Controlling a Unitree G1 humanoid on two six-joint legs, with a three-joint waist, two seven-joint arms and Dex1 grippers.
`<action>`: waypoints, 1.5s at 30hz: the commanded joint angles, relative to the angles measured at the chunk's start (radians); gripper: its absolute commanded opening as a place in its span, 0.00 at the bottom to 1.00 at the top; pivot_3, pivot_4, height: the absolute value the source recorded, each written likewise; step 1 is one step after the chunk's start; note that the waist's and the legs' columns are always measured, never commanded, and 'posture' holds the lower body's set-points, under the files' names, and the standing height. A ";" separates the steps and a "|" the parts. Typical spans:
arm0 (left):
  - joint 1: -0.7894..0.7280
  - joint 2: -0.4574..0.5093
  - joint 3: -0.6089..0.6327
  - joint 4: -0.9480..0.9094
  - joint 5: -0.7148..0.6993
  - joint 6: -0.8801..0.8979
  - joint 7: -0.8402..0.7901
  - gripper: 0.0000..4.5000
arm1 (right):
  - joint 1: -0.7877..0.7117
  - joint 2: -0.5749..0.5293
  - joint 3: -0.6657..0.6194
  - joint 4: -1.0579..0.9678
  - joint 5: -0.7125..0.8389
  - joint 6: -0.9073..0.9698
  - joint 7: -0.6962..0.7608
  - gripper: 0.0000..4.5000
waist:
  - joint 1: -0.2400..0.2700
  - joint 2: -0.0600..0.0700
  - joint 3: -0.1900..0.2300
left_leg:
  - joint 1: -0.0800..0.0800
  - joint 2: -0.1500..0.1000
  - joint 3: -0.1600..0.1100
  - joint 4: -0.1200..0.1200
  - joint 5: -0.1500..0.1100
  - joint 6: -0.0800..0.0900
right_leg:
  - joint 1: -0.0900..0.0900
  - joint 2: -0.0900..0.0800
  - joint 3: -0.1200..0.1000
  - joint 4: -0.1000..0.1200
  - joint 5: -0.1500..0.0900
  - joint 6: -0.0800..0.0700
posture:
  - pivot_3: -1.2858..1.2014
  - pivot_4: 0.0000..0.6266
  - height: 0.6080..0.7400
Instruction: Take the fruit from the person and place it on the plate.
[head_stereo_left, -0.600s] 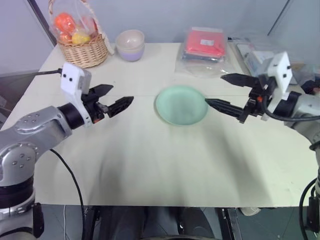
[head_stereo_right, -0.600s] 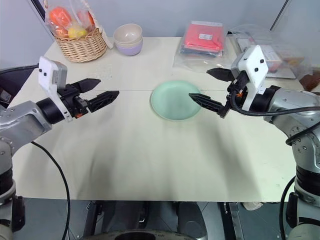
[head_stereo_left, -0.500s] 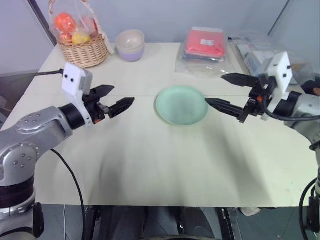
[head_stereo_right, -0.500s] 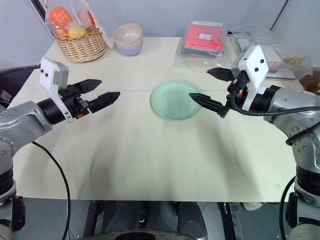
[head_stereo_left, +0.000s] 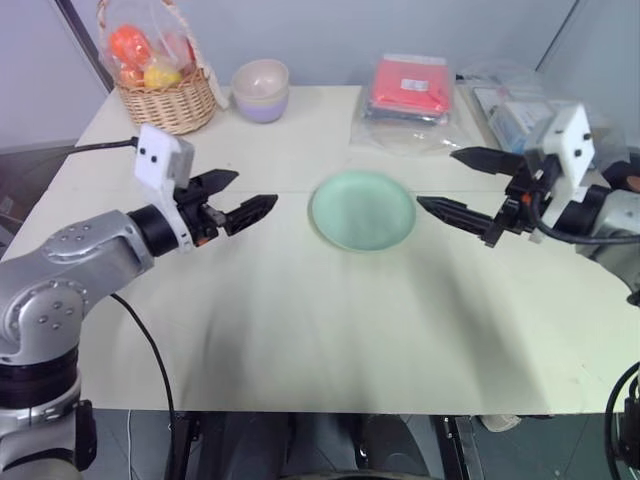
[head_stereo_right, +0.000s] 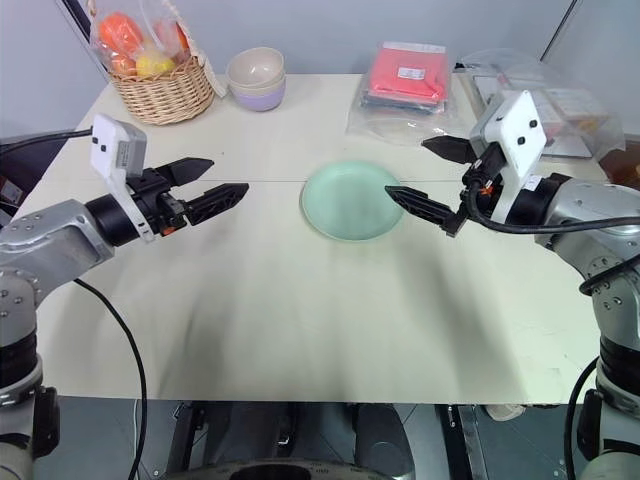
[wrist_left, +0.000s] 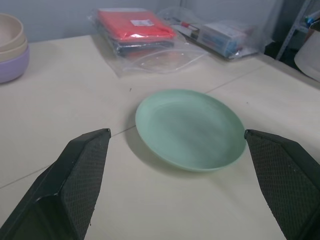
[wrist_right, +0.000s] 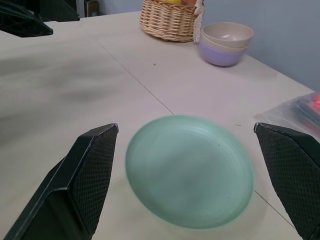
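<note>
Plate (head_stereo_left: 363, 210): round, pale mint-green, empty, resting near the middle of the table (head_stereo_left: 300, 330), between both grippers. Loose lemon-like fruit and person's hand: nothing to locate yet, so handover judged not begun; step in hand judged as waiting in a ready pose.

Left gripper (head_stereo_left: 234, 199): held level above the table, just beside the plate on the robot's left, pointing toward it; fingers spread wide, nothing between them. Right gripper (head_stereo_left: 465, 187): held level on the plate's other side, pointing inward; fingers likewise spread wide and empty, lower fingertip close to the plate rim without visible contact.

Background items at the far edge: wicker basket (head_stereo_left: 170, 95) with bagged orange and yellow fruit, stacked beige and lilac bowls (head_stereo_left: 261, 90), red packet in a clear bag (head_stereo_left: 408, 92), further bagged items (head_stereo_left: 520, 115) at the right corner. None of these belong to the task.

Next move, as a judgement: keep fingers spread until the fruit is offered, then bring the nearer gripper around it, close across the widest part rather than the pointed end, and carry over the plate's centre. Risk: smooth skin likely to slip under a light or off-centre pinch.
</note>
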 joint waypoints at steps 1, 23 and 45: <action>-0.019 -0.003 0.009 -0.012 0.008 -0.021 -0.012 1.00 | -0.004 -0.015 -0.030 -0.031 0.013 -0.006 -0.004 0.99 | 0.000 0.000 0.000 | 0.000 0.000 0.000 0.000 0.000 0.000 | 0.000 0.000 0.000 0.000 0.000 0.000 | 0.52 0.24 1.00; -0.044 -0.031 -0.004 0.001 0.063 -0.025 -0.062 1.00 | -0.012 -0.013 -0.019 -0.034 0.005 -0.015 -0.005 0.99 | 0.000 0.000 0.000 | 0.000 0.000 0.000 0.000 0.000 0.000 | 0.000 0.000 0.000 0.000 0.000 0.000 | 0.52 0.24 1.00; -0.123 -0.113 -0.014 0.057 0.105 -0.039 -0.027 1.00 | -0.183 0.103 0.056 0.050 -0.003 0.067 -0.167 0.99 | 0.001 0.000 0.000 | 0.000 0.000 0.000 0.001 0.000 0.000 | 0.000 0.000 0.000 0.001 0.000 0.000 | 0.52 0.24 1.00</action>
